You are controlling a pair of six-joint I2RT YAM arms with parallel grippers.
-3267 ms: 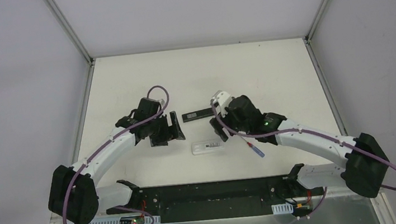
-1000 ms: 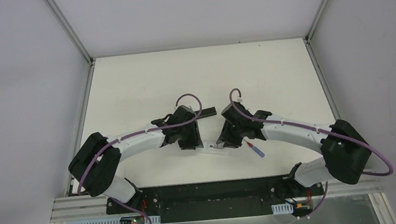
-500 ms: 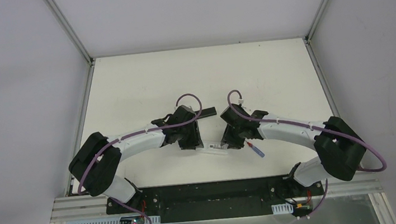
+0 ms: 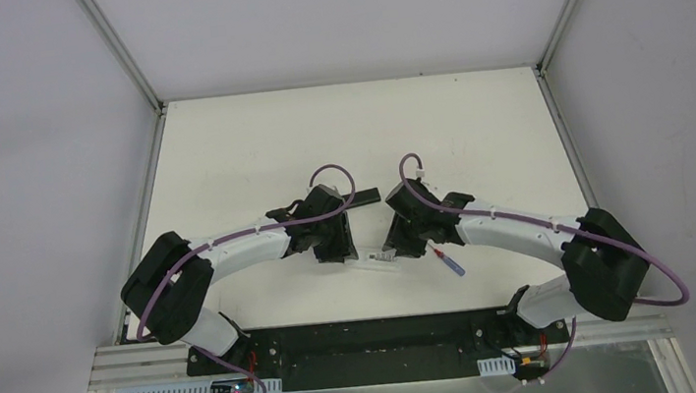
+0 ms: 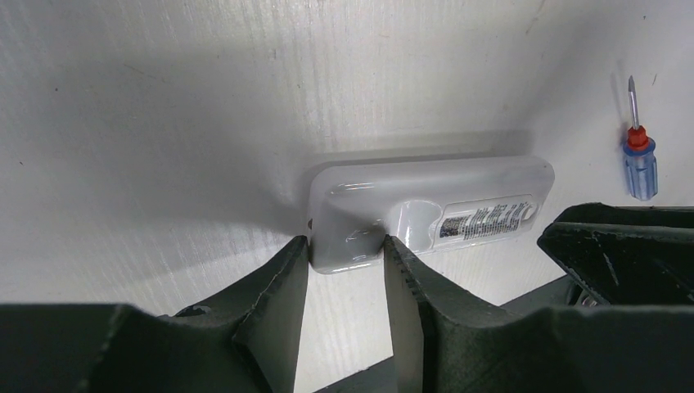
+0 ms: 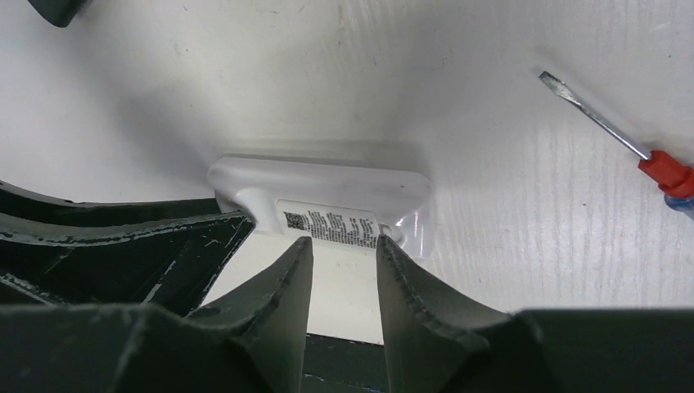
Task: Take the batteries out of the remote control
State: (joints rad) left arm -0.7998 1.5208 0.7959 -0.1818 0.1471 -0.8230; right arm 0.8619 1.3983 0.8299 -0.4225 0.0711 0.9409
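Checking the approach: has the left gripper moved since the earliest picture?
Yes. The left gripper went rightward and nearer, from beside the black remote's left end to the white remote's left end, fingers now at it.

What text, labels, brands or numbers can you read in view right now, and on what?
Remote, label: a printed code square and lines of small print, all too small and blurred to read.
Screwdriver: no writing shows.
Nothing else in view carries text that can be read.
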